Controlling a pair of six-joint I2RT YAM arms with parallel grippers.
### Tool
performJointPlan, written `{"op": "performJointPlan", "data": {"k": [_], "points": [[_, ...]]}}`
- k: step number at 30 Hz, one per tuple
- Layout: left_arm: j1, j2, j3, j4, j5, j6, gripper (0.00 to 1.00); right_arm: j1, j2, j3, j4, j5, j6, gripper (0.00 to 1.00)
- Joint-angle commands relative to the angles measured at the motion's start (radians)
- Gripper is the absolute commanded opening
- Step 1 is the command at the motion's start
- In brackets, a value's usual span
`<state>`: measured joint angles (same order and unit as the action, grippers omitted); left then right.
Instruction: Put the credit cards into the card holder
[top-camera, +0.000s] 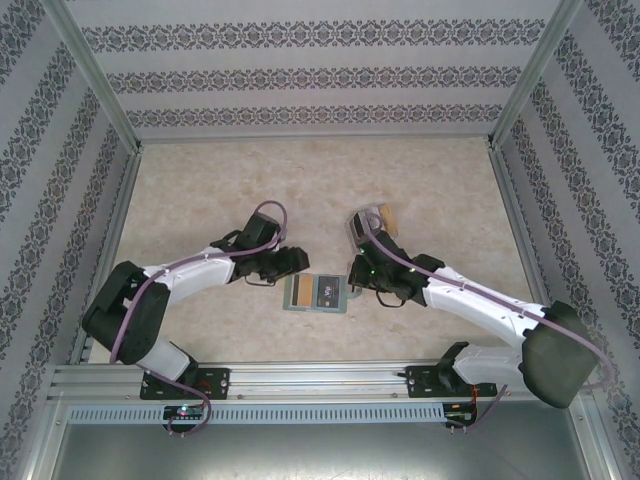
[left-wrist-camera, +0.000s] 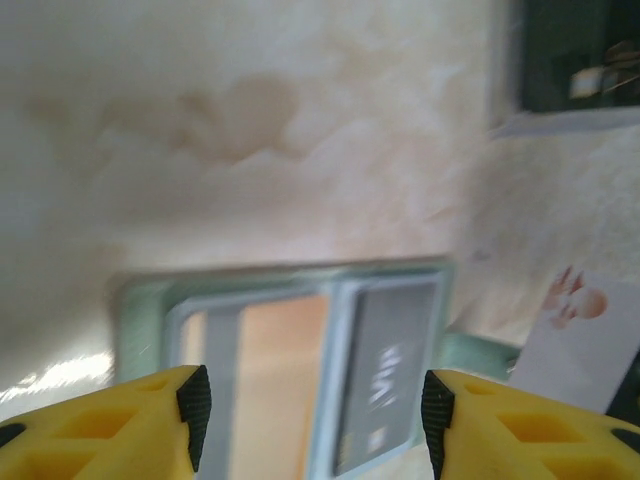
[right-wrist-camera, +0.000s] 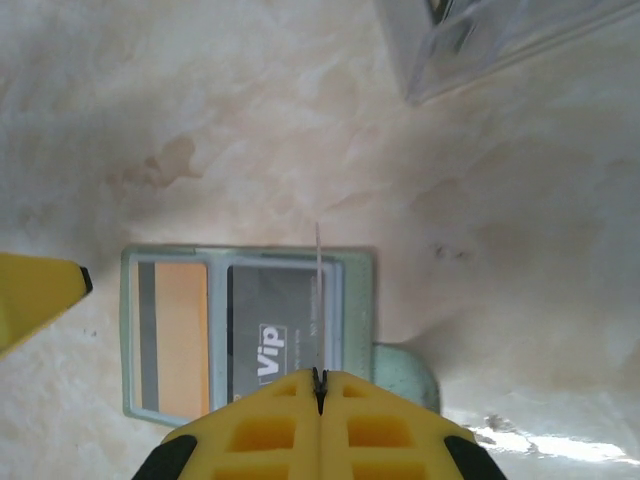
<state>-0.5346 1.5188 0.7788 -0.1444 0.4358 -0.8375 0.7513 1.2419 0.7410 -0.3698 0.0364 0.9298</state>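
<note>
Nearest to the lens, at the bottom of the right wrist view: right gripper, yellow fingers pressed flat together. Pinches a pale card, seen edge-on as one thin line running straight ahead from the fingertips. Holds this card upright over the card holder, along the right edge of the dark card. Not possible to tell if the lower edge of the held card touches the pocket.

Just ahead of and below these fingertips: card holder, sage green, unfolded and flat on the table. Keeps two cards in its grey pockets: dark card printed "Vip", just left of the held card, and tan card with a grey stripe, further to the left of the hand. To the right of the fingertips, touching the holder's side: rounded green tab. Far ahead and to the right of the hand, well apart from the holder: clear box.

For the left gripper: fingers partly open, black pads facing each other, nothing between them. Hangs over the card holder, with both pocketed cards ahead of the gap. Rather blurred in the left wrist view. Beyond its right finger: pale card again, face showing a pinkish print.
</note>
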Motion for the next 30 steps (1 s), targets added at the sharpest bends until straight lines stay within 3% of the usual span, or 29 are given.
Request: {"op": "performJointPlan", "data": {"k": [1, 14, 30], "points": [[0.007, -0.039, -0.034, -0.014, -0.019, 0.015, 0.60, 0.023, 0.042, -0.012, 0.057, 0.040, 0.060, 0.00], [0.006, 0.003, -0.064, 0.006, 0.010, 0.012, 0.58, 0.049, 0.141, -0.031, 0.094, 0.046, 0.081, 0.00], [0.006, 0.049, -0.079, 0.022, 0.022, 0.015, 0.54, 0.048, 0.085, -0.028, 0.069, 0.055, 0.060, 0.00]]}}
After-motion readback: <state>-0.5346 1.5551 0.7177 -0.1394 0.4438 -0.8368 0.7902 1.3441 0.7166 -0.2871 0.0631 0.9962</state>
